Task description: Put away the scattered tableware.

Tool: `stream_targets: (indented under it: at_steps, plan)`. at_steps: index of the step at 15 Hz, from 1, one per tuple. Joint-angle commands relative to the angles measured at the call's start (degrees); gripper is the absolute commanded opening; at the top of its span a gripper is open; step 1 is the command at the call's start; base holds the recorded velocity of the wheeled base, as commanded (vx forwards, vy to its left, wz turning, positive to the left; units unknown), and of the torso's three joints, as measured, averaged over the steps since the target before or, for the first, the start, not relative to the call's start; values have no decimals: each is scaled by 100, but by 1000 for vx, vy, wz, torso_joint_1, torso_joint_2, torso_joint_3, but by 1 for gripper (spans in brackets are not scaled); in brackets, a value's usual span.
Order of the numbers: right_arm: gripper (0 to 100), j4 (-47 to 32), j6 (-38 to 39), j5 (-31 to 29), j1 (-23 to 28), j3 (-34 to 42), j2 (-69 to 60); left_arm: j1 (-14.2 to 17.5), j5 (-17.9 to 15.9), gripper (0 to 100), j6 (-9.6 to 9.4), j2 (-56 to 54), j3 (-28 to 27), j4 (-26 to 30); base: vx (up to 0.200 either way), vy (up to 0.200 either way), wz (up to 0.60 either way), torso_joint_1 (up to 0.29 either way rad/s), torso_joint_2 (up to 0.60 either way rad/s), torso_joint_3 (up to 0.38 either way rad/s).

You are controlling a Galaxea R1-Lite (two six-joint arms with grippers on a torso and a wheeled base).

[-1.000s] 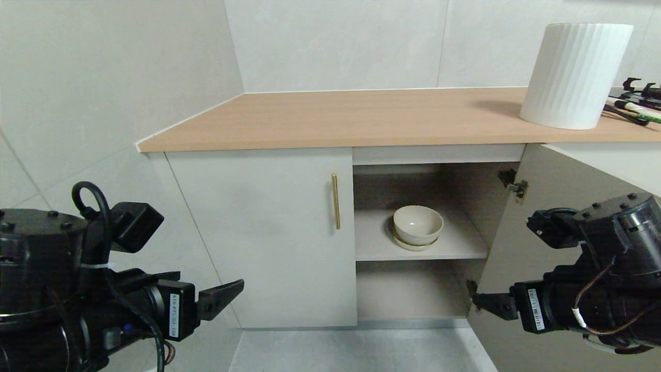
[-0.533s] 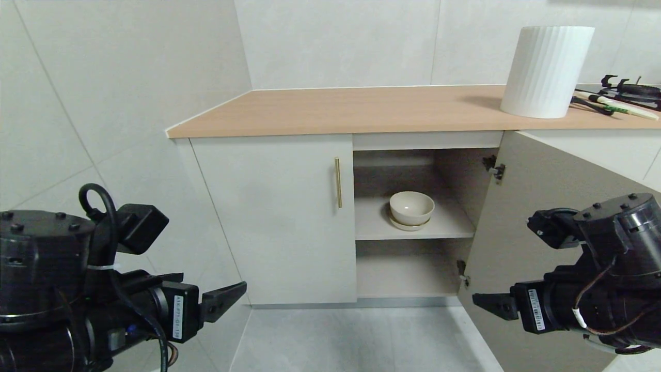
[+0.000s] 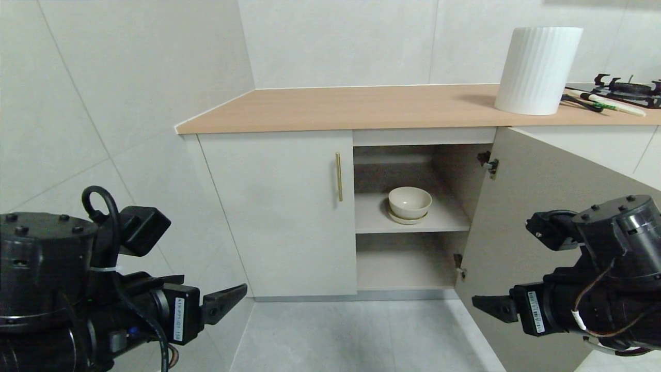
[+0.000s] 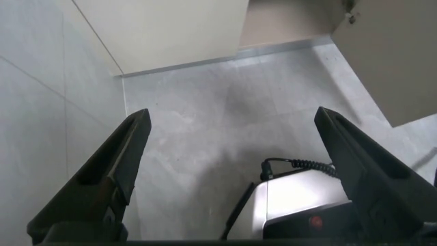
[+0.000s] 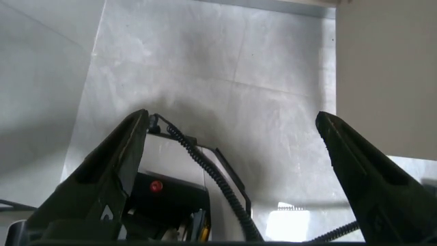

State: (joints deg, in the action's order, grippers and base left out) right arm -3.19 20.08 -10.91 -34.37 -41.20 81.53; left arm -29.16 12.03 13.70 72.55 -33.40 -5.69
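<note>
**Colour/pattern log**

Bowl (image 3: pixel 409 201) and plate (image 3: pixel 408 220): plain cream. Countertop (image 3: pixel 361 108): light wood grain. Closed cabinet door (image 3: pixel 279 212): off-white, with a brass-gold handle (image 3: pixel 339 176). Inner face of open door (image 3: pixel 526 206) is noted as taupe. Canister (image 3: pixel 537 70): white, vertically ribbed. Floor (image 3: pixel 361 336): grey, faintly mottled. Left gripper (image 4: pixel 232 116) and right gripper (image 5: pixel 232 117): black.

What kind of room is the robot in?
Most likely a kitchen: a light wooden countertop over pale cupboards, a round cream bowl on a matching plate on the open cupboard's shelf, and black stove grates at the counter's far end.
</note>
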Motion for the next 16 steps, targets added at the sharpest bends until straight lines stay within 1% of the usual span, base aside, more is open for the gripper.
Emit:
stream_targets:
  at_steps: [1,6,8,10,11,14,16]
  plan:
    - [100,3,-4,1,-9,34,3,-2,10,100,1,14,0,-2,0,0,0,0,0,0]
    - [100,-6,-224,10,-18,165,-93,-2,10,100,-8,5,0,-11,0,0,0,0,0,0]
    - [100,-76,-496,10,-18,280,-252,-2,10,100,-8,14,9,-11,0,-200,0,-2,2,0]
    - [100,-560,-760,63,-26,280,-524,-2,10,100,-8,14,9,-11,0,-200,0,2,7,5]
    - [100,-1025,-997,72,-97,280,-814,-2,10,100,-8,23,9,-11,0,-200,0,12,2,-7]
    - [100,-1869,-1560,72,-202,271,-1438,-2,1,100,-8,14,36,-20,0,-200,0,-1,2,2]
    - [100,-2150,-1718,63,-202,236,-1746,-2,1,100,-8,5,36,-20,0,-200,0,0,5,5]
